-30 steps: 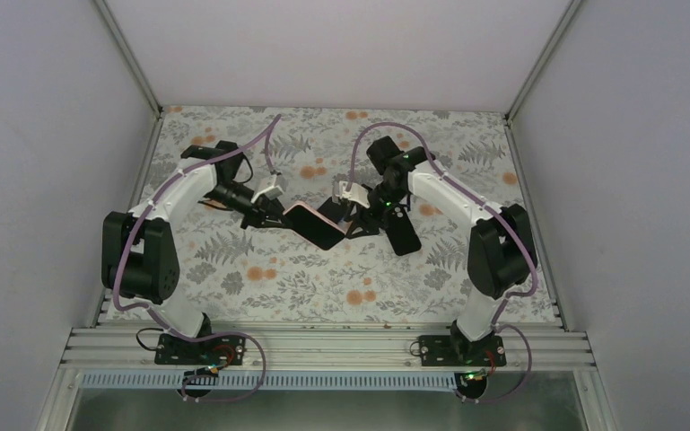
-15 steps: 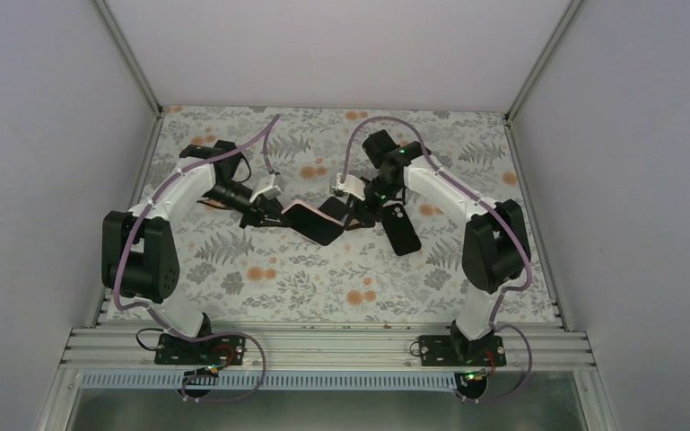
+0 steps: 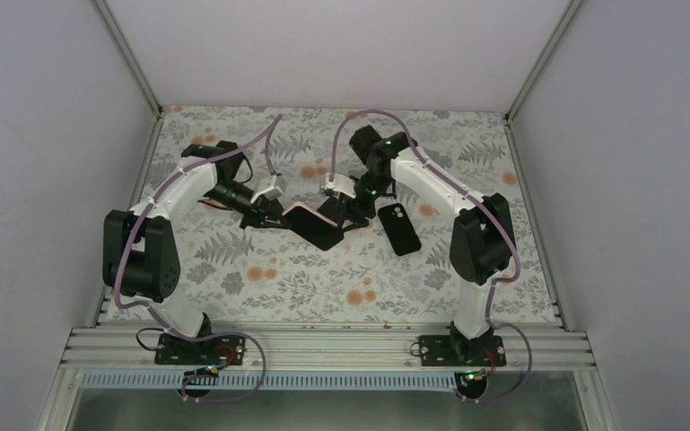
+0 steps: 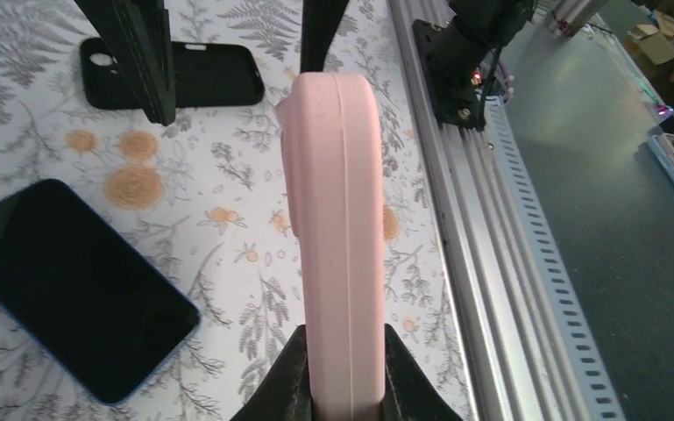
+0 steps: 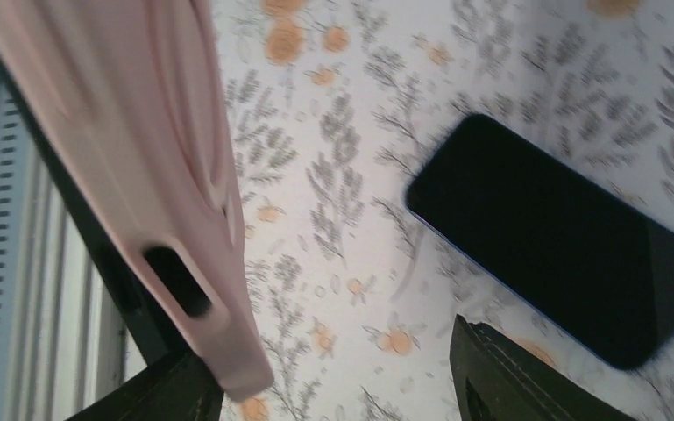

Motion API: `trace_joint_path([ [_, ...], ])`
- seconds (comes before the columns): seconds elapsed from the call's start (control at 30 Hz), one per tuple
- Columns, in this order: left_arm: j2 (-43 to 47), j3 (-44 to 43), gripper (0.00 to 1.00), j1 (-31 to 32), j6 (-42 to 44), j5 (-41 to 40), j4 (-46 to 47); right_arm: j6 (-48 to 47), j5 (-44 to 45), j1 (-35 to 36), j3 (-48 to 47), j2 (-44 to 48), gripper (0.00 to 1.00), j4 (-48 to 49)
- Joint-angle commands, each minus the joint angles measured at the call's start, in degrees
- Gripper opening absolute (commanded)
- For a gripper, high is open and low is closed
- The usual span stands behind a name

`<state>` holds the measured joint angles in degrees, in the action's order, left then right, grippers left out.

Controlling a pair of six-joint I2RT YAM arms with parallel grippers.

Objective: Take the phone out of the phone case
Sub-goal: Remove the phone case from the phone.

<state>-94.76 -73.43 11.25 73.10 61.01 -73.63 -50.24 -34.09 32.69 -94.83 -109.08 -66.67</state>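
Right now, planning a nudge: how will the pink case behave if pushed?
The phone case looks thin, so it probably flexes. Its matte skin likely grips rather than slips. Clamped only at one end by the left end effector, it may pivot.

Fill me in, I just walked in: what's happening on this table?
The left tool is clamped on one end of the pink phone case, holding it tilted over the table. The right tool stands open at the other end, gripping nothing. Seen from above, the case's near face looks black, so the phone seems not yet out. A bare black handset lies on the table beside it.
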Motion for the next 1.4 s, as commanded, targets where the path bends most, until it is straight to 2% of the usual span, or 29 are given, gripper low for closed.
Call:
trace_joint_path([
  [0.0, -0.3, -1.8, 0.02, 2.8, 3.0, 8.2, -3.5, -2.5, -12.7, 5.0, -4.4, -2.0, 0.66, 2.2],
  [0.13, 0.7, -2.1, 0.02, 1.4, 2.7, 8.9, -3.1, -0.3, -14.1, 7.5, -1.2, -1.6, 0.64, 6.0],
  [0.2, 1.3, -2.3, 0.02, 0.4, 3.1, 9.4, -3.3, 1.1, -16.1, 7.7, 1.0, -1.2, 0.67, 8.4],
  [0.37, 3.4, -2.4, 0.02, -2.9, 1.3, 10.1, -1.2, -2.3, -25.4, 8.5, -0.5, -5.5, 0.69, 2.2],
  [0.47, 6.2, -0.6, 0.02, -4.1, -5.1, 9.0, 6.1, -2.9, -33.0, 10.1, 1.1, -7.2, 0.63, 1.2],
  [0.6, 9.1, 2.9, 0.02, -4.2, -14.4, 5.2, 17.7, 3.8, -35.9, 11.0, 4.3, -5.5, 0.62, 9.2],
  [0.77, 13.0, 6.9, 0.02, -4.0, -23.1, -0.2, 28.2, 7.1, -41.4, 11.1, 0.7, -4.8, 0.65, 11.2],
  [0.97, 13.9, 8.7, 0.02, -4.0, -25.5, -1.3, 31.5, 20.6, -39.6, 10.7, 1.1, -1.1, 0.64, 24.8],
  [1.07, 13.7, 8.6, 0.02, -4.0, -25.7, -1.1, 31.6, 22.1, -41.6, 10.9, -2.8, -3.3, 0.64, 24.0],
  [1.13, 13.4, 8.6, 0.02, -4.0, -26.0, -1.5, 31.8, 19.9, -43.5, 11.4, -5.9, -5.8, 0.63, 20.2],
  [1.2, 13.3, 9.1, 0.02, -3.9, -26.7, -2.5, 32.8, 17.5, -44.7, 11.7, -7.5, -7.4, 0.57, 17.3],
  [1.27, 13.4, 9.4, 0.02, -4.0, -27.4, -4.1, 33.8, 16.7, -44.5, 11.8, -7.8, -7.8, 0.38, 16.4],
  [1.3, 13.6, 9.5, 0.03, -4.0, -28.0, -4.9, 34.4, 16.5, -44.1, 11.7, -7.7, -7.5, 0.25, 16.3],
  [1.37, 13.7, 9.0, 0.10, -4.1, -28.0, -6.3, 34.3, 16.2, -43.9, 11.0, -7.0, -6.6, 0.10, 16.3],
])
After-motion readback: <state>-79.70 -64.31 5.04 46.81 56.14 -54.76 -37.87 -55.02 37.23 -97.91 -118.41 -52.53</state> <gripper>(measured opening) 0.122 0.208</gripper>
